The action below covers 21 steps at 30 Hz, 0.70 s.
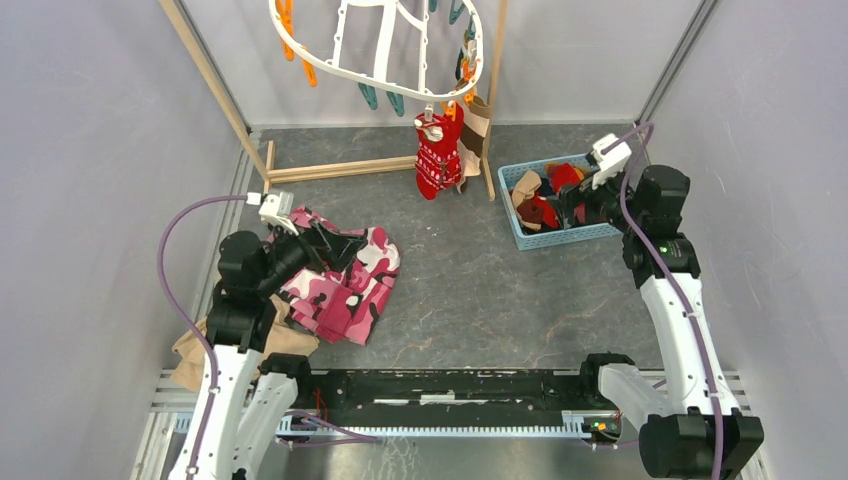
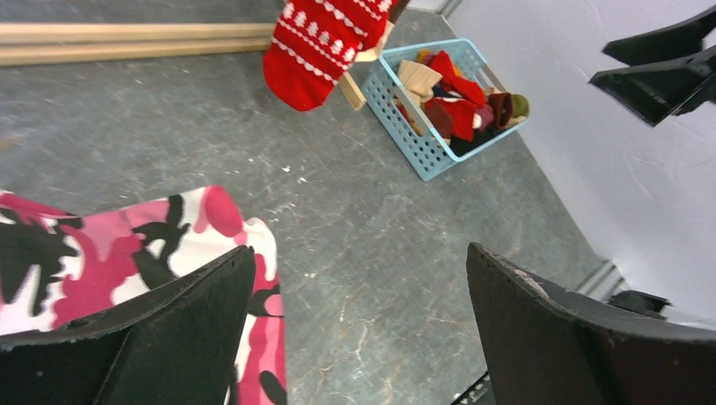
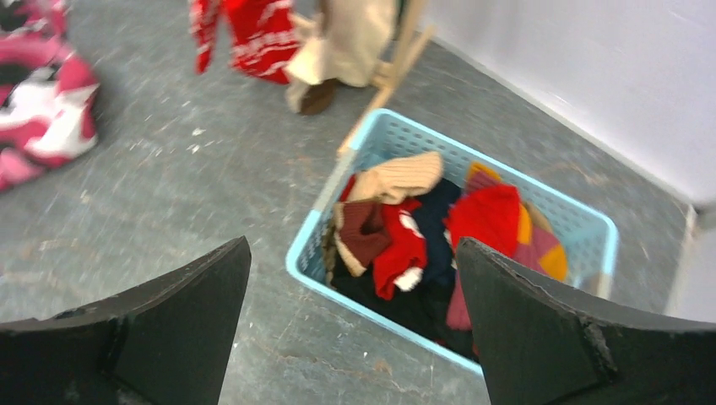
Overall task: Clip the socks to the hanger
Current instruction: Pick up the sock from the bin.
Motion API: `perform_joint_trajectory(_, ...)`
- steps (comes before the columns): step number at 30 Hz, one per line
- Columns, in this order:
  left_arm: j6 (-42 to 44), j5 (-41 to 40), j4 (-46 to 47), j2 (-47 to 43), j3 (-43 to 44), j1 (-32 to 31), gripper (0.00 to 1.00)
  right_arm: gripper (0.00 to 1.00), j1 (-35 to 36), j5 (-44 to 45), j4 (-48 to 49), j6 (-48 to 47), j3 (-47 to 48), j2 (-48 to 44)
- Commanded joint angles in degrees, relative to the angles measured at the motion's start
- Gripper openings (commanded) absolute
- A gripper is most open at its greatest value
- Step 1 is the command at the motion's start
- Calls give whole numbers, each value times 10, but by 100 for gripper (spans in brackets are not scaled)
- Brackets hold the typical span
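The white oval hanger (image 1: 385, 45) with orange and teal clips hangs at the back. A red white-patterned sock (image 1: 437, 155) and a tan sock (image 1: 476, 130) hang from it. The patterned sock (image 2: 325, 42) also shows in the left wrist view. More socks (image 3: 401, 245) lie heaped in the blue basket (image 3: 325, 207) at the right. My right gripper (image 3: 355, 245) hovers open over the basket's near rim, empty. My left gripper (image 2: 359, 253) stands open and empty above the floor, at the edge of the pink camouflage cloth (image 2: 101, 253).
A wooden pole rack (image 1: 330, 168) stands at the back, one post beside the basket (image 1: 565, 238). The pink camouflage cloth (image 1: 350, 285) lies under the left arm, a tan cloth (image 1: 195, 350) near its base. Grey walls close in on both sides.
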Motion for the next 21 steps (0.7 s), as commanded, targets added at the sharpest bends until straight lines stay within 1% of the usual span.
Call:
perform_joint_trajectory(1,-25,-74,52,48,-3,-122,100,98,45,-174,-30,-166,-21,7)
perform_joint_trajectory(2,-17,-131,50,66,0,-186,100,98,57,-189,-49,-205,-24,12)
perform_joint_trajectory(3,-8,-197,49,87,6,-275,100,98,67,-194,-55,-221,-29,16)
perform_joint_trajectory(5,6,-301,58,120,8,-381,100,98,76,-202,-50,-243,-46,20)
perform_joint_trajectory(6,10,-331,70,130,4,-411,100,98,78,-208,-46,-256,-54,19)
perform_joint_trajectory(7,11,-338,86,134,-4,-422,100,98,80,-211,-41,-265,-64,19)
perform_joint_trajectory(8,14,-328,128,131,-28,-429,100,98,82,-221,-42,-279,-70,22)
perform_joint_trajectory(10,21,-316,226,111,-81,-431,100,98,83,-238,-40,-299,-78,37)
perform_joint_trajectory(12,36,-306,316,91,-135,-430,100,98,84,-248,-16,-272,-90,54)
perform_joint_trajectory(14,39,-307,372,83,-167,-423,100,98,83,-253,9,-249,-102,59)
perform_joint_trajectory(15,39,-305,382,88,-169,-412,100,98,84,-252,33,-231,-115,58)
perform_joint_trajectory(17,19,-254,393,108,-164,-366,100,98,83,-244,78,-208,-145,52)
perform_joint_trajectory(18,1,-214,406,122,-162,-331,100,98,84,-238,97,-200,-155,49)
perform_joint_trajectory(19,-25,-157,427,134,-163,-294,100,98,84,-227,108,-191,-160,50)
perform_joint_trajectory(21,-66,-103,466,159,-164,-229,99,98,83,-206,122,-167,-159,59)
